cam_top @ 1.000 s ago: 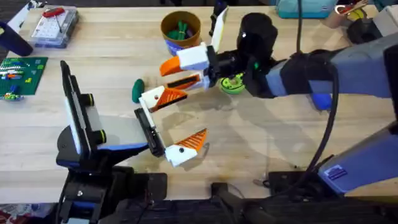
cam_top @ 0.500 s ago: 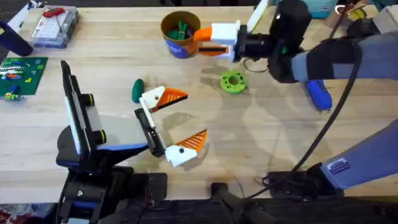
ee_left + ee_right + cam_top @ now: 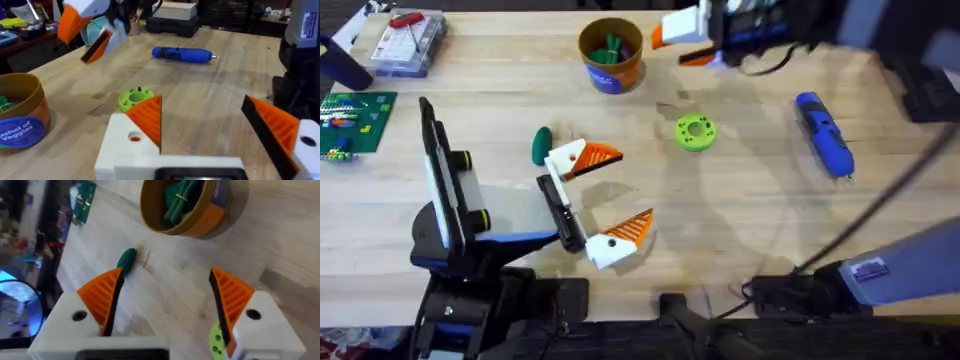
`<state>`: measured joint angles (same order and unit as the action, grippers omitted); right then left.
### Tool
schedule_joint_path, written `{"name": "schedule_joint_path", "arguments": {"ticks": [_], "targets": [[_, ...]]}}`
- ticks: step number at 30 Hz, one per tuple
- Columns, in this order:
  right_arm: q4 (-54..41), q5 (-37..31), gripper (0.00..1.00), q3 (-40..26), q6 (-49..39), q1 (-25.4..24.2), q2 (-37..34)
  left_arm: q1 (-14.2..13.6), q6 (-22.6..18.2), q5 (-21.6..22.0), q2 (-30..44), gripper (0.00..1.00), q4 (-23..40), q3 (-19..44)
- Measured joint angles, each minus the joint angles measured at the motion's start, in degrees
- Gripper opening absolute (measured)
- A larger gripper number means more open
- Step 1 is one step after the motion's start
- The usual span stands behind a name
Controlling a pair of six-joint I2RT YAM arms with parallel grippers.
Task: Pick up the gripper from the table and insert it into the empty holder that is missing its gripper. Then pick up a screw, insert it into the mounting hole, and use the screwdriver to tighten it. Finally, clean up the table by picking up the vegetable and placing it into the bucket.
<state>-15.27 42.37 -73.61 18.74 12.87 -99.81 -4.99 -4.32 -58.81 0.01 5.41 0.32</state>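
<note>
Orange-padded right gripper (image 3: 682, 40) at table's far edge, fingers spread, nothing between them — arm partly cut off by frame. Left gripper (image 3: 585, 205) on table, jaws apart, empty. Vegetable (image 3: 541, 146) lies beside its upper finger. Bucket (image 3: 610, 55) beyond, green pieces inside. No loose wedge, holder not made out.

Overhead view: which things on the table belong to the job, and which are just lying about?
Job: lime-green disc, blue screwdriver, dark green vegetable, bucket.
Lying about, as far as I can tell: circuit board, clear plastic box.
</note>
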Motion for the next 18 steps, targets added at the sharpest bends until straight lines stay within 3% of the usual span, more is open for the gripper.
{"name": "schedule_joint_path", "arguments": {"ticks": [7,18], "targets": [[-18.53,-11.77,0.995,-6.97,-12.84,0.01,10.64,0.00,0.02,0.02,-0.02,0.990,0.00,0.00],[-36.34,-28.21,0.995,-7.14,-16.65,0.02,24.36,0.00,0.02,0.00,-0.02,0.990,0.00,0.00]]}}
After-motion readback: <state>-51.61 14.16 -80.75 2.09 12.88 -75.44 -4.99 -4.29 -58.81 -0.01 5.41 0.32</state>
